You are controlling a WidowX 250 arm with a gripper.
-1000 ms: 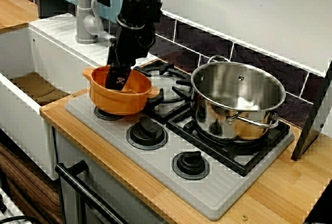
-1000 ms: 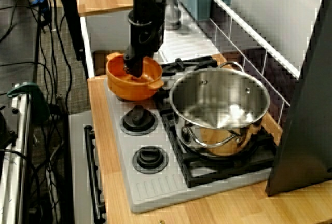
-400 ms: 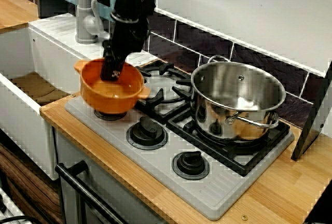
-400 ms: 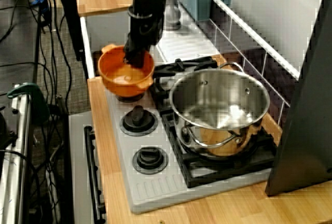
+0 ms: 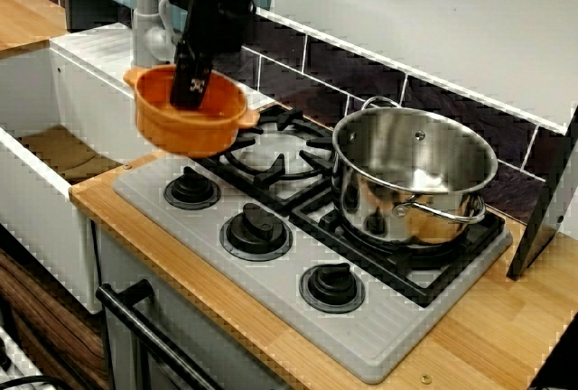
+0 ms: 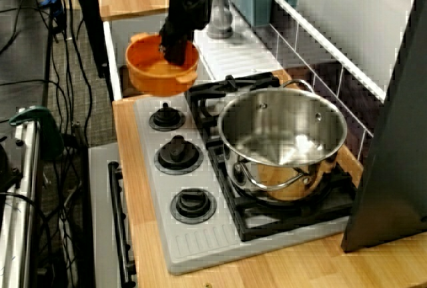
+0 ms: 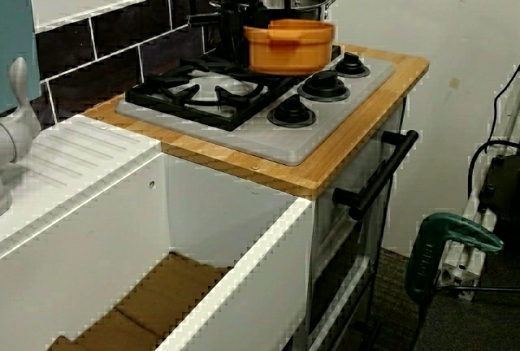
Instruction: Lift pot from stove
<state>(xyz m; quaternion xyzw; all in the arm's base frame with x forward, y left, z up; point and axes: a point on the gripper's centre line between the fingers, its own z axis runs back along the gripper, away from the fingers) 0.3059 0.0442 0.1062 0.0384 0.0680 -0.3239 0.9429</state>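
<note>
The orange pot (image 5: 176, 124) (image 6: 150, 75) (image 7: 288, 46) hangs in the air above the left end of the grey stove (image 5: 289, 286) (image 6: 193, 241) (image 7: 276, 136), clear of its surface. My black gripper (image 5: 190, 92) (image 6: 175, 53) comes down from above and is shut on the pot's far rim, one finger inside the bowl. The pot tilts slightly. In the side view the arm stands behind the pot and the fingertips are hidden. The left knob (image 5: 191, 191) (image 6: 166, 117) shows uncovered below the pot.
A large steel pot (image 5: 411, 182) (image 6: 280, 141) sits on the right burner grate. A white sink basin (image 5: 45, 164) (image 7: 162, 286) lies left of the stove, with a grey faucet (image 5: 149, 33). A tiled backsplash runs behind. A dark panel (image 5: 546, 209) leans at the right.
The gripper has risen and shifted left toward the sink with the orange pot, lifting it off the stove's left end and uncovering the left knob.
</note>
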